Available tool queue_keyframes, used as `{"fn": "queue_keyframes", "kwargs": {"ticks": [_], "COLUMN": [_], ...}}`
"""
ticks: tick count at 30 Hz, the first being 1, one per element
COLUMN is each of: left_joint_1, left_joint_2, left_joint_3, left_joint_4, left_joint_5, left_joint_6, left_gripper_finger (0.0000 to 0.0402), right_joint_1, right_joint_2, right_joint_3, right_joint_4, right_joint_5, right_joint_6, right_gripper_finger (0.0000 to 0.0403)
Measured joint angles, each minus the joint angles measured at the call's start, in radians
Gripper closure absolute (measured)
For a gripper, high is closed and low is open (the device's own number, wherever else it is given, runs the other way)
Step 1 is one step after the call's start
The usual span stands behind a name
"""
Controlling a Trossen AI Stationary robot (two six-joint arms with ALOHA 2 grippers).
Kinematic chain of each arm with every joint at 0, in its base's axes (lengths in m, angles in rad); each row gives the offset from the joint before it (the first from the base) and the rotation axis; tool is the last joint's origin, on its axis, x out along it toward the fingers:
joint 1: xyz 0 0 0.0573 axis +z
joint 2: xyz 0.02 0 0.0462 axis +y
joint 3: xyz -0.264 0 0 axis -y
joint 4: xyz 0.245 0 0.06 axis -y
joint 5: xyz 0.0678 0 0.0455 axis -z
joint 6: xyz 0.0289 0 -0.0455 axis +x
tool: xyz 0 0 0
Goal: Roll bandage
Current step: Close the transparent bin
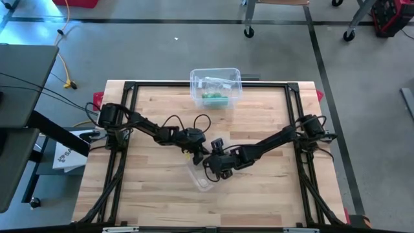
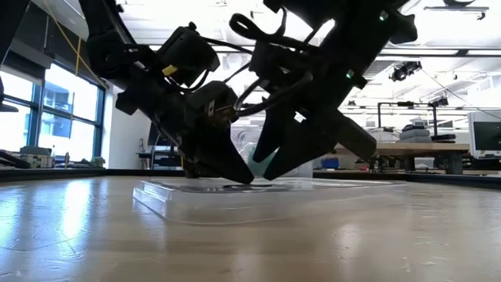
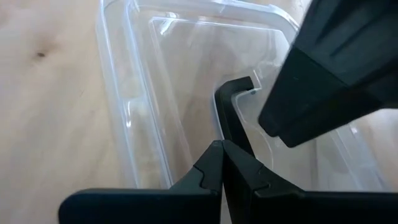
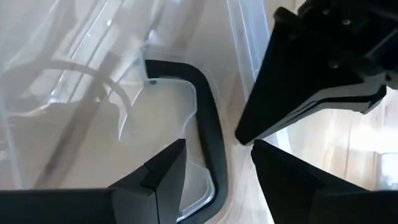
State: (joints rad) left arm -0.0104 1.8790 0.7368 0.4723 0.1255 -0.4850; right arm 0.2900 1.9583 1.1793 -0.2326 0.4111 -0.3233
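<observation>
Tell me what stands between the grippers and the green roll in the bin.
Only the clear bin's own walls, it seems. The green roll lies inside it at the table's far edge, and its top looks open. The left gripper, shut, and the right gripper, open, are both at the clear lid mid-table.

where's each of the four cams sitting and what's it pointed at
High: overhead, straight down on table, both arms, clear bin.
Low: table height, level across at clear lid, both grippers on it.
Left wrist: over shut left gripper, at the lid.
Right wrist: over open right gripper, at the lid.
Shared: all four show the lid; each wrist sees the other gripper.
</observation>
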Motion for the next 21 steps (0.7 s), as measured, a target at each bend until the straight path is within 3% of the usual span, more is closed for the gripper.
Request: {"fn": "queue_keyframes", "kwargs": {"ticks": [9,14,21], "left_joint_1": [0.032,0.032,0.015], "left_joint_2": [-0.129,-0.150,-0.123], "left_joint_3": [-0.003,-0.003,-0.029], "left_joint_4": [-0.037,-0.211,-0.219], "left_joint_5": [0.026,-0.037,-0.104], "left_joint_6": [0.018,0.024,0.017], "left_gripper_finger": [0.0401,0.0401,0.0401], "right_joint_1": [-0.024,-0.033,-0.082], "right_joint_2": [0.002,0.002,0.019], "right_joint_3": [0.000,0.001,0.002], "right_joint_4": [0.004,0.056,0.064], "right_joint_5": [-0.013,-0.005,-0.137], "right_joint_6": [0.026,-0.095,-0.233], "right_gripper_finger": [0.0222,0.0222,0.0222]}}
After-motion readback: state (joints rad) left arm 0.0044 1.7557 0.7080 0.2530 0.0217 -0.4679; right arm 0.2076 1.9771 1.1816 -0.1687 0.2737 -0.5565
